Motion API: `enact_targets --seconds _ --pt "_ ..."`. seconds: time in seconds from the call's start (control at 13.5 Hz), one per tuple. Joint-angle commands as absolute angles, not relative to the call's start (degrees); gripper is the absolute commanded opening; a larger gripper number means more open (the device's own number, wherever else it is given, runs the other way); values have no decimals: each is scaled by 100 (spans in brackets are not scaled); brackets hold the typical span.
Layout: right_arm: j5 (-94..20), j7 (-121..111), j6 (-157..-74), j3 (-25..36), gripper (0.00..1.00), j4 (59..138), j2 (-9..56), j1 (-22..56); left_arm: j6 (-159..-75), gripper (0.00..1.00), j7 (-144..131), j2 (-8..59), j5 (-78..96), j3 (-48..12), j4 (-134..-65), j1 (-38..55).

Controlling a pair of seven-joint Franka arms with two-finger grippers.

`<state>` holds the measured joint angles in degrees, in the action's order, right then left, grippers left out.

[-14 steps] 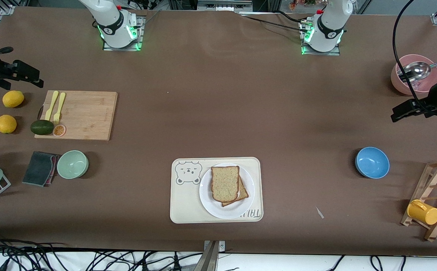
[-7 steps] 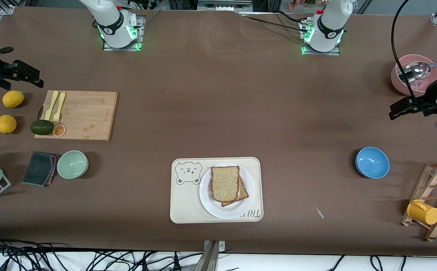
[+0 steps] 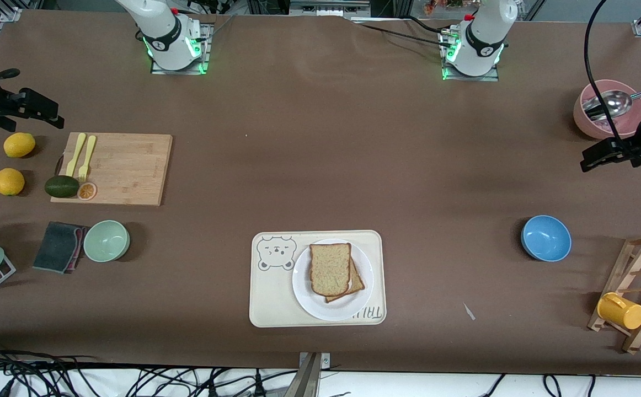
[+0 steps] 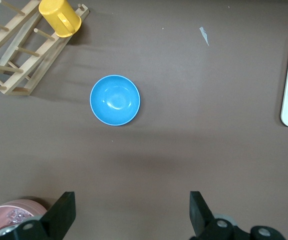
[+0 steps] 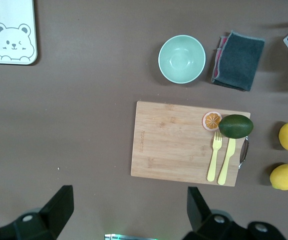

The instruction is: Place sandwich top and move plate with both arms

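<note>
- The sandwich top [image 3: 330, 269] lies on a second slice [image 3: 355, 284], both on the white plate [image 3: 332, 278]. The plate sits on the cream bear tray [image 3: 268, 292] near the front camera, unmoved over the last second.
- The blue bowl [image 3: 546, 237] stands toward the left arm's end.
- The left gripper [image 3: 596, 157], fingers apart and empty, has drifted slightly beside the pink bowl [image 3: 610, 116]; no real approach yet.
- The right gripper [image 3: 42, 110], fingers apart, waits above the lemons [image 3: 19, 145].
- The bread looks placed; moving the plate likely remains.

Blue bowl [image 3: 546, 237], cutting board [image 3: 124, 168], lemons [image 3: 19, 145], mug rack [image 3: 637, 292].
</note>
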<state>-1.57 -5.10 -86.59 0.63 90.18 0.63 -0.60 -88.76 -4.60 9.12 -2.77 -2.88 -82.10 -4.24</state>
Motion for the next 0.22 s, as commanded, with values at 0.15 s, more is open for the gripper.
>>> enact_targets --seconds 0.15 --pt "-158 -519 -8578 44 100 8921 70 -88 -8763 100 -272 791 -158 -272 -8279 -439"
